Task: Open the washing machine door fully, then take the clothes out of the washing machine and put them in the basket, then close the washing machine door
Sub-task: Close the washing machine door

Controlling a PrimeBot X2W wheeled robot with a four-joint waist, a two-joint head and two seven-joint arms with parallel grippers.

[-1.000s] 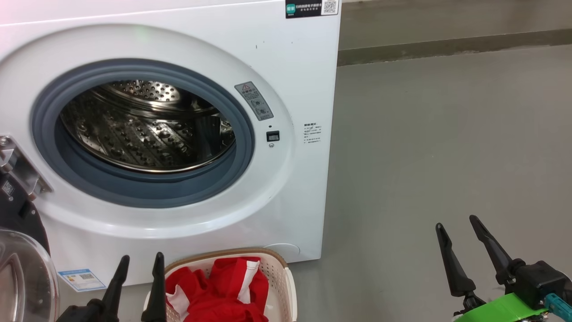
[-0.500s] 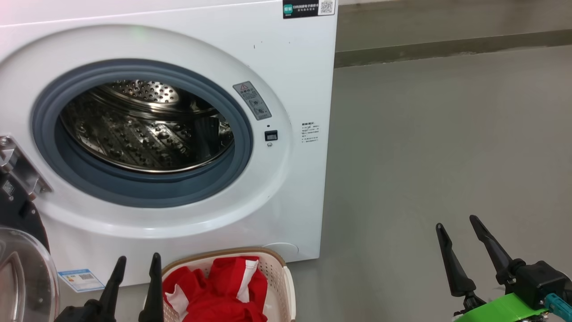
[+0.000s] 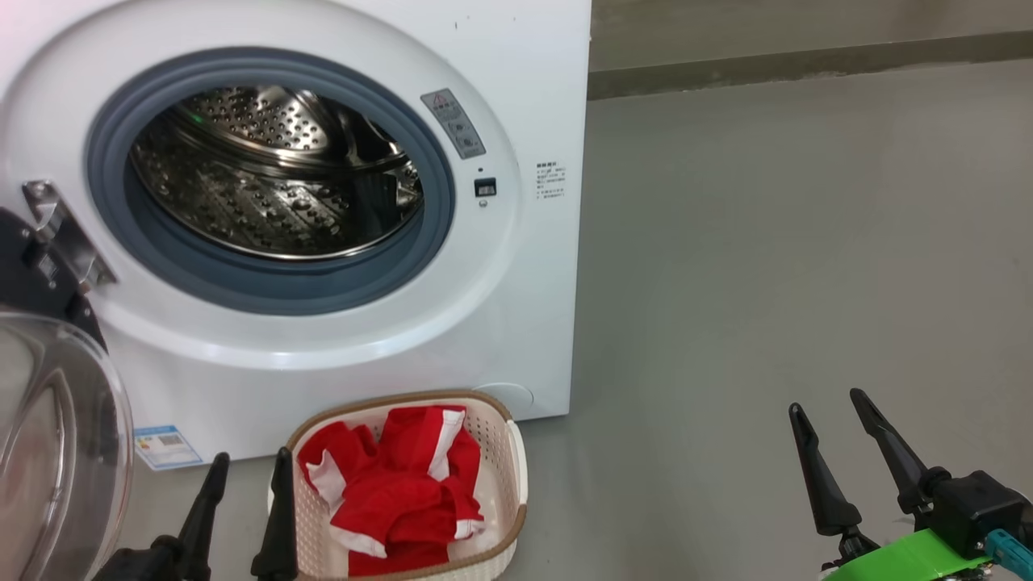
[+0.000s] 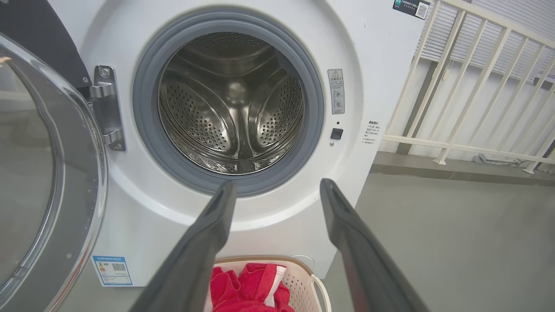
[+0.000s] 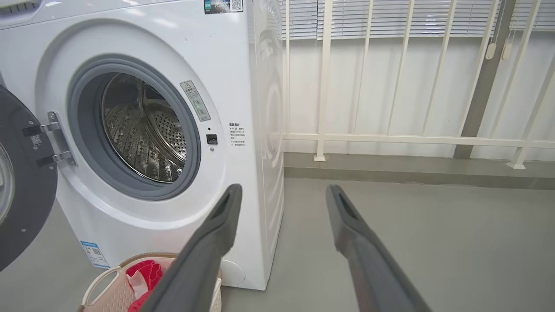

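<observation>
The white washing machine [image 3: 524, 97] [image 4: 373, 52] [image 5: 234, 56] stands with its door [image 3: 56, 436] [image 4: 43, 173] [image 5: 21, 203] swung open to the left, and its steel drum [image 3: 274, 173] [image 4: 234, 108] looks bare. Red clothes [image 3: 395, 492] [image 4: 247, 288] [image 5: 143, 275] with white trim lie in the cream basket [image 3: 504, 476] [image 4: 299, 277] [image 5: 104, 290] on the floor below the opening. My left gripper [image 3: 246, 464] [image 4: 277, 186] is open and holds nothing, just left of the basket. My right gripper [image 3: 827, 399] [image 5: 282, 190] is open and holds nothing, over the floor well to the right.
Grey floor [image 3: 767, 242] stretches right of the machine to a low kerb [image 3: 807, 60]. A cream railing [image 4: 468, 86] [image 5: 390, 138] and a white wall run behind it. A blue label [image 3: 165, 446] sits low on the machine's front.
The head camera has tipped down and drawn back a little, so the machine sits higher and more of the basket shows. Both grippers keep their places and stay open.
</observation>
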